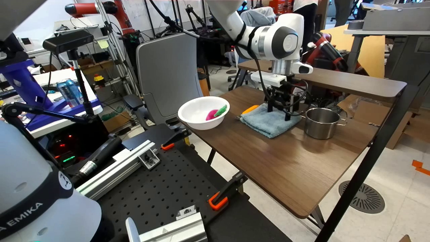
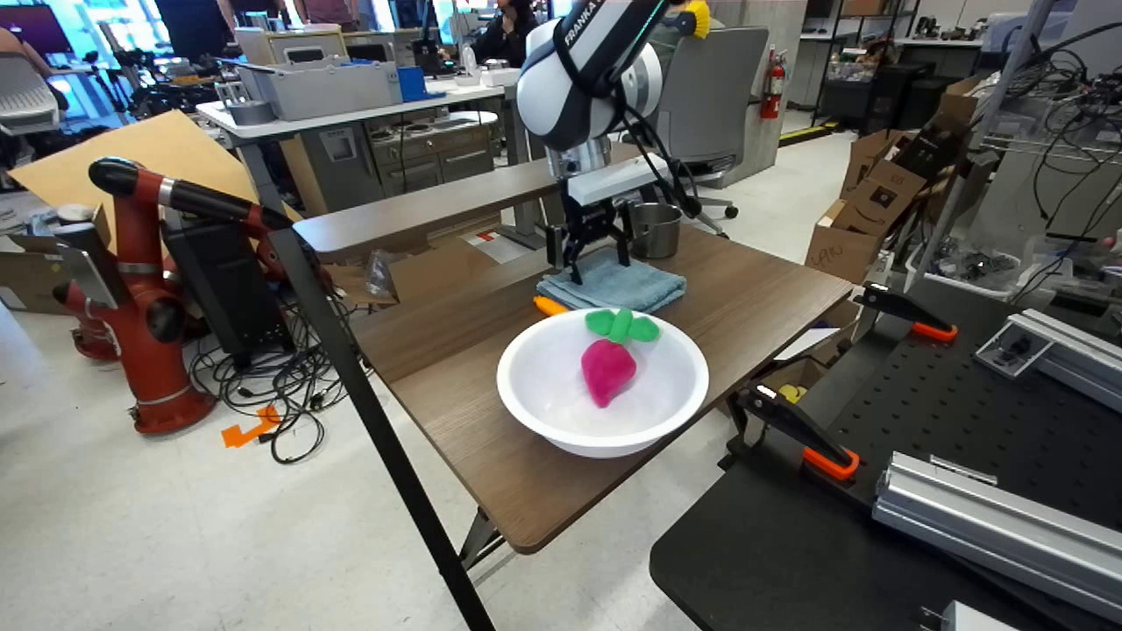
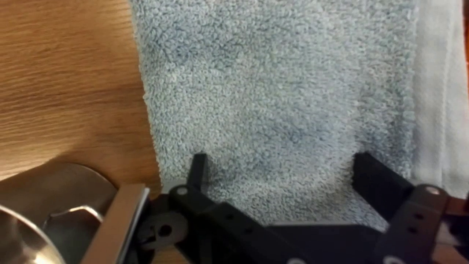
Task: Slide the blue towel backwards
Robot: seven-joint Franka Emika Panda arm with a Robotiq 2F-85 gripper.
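Note:
The blue towel lies folded and flat on the brown table. It also shows in an exterior view and fills most of the wrist view. My gripper points straight down over the towel, beside the metal pot; it also shows in an exterior view. In the wrist view the gripper is open, its two fingers wide apart with only flat towel between them. The fingertips appear to touch the towel's top; the exact contact is hard to tell.
A metal pot stands close beside the towel and the gripper. A white bowl holds a pink and green plush vegetable. An orange object lies at the towel's edge, partly hidden. A raised shelf runs along one table side.

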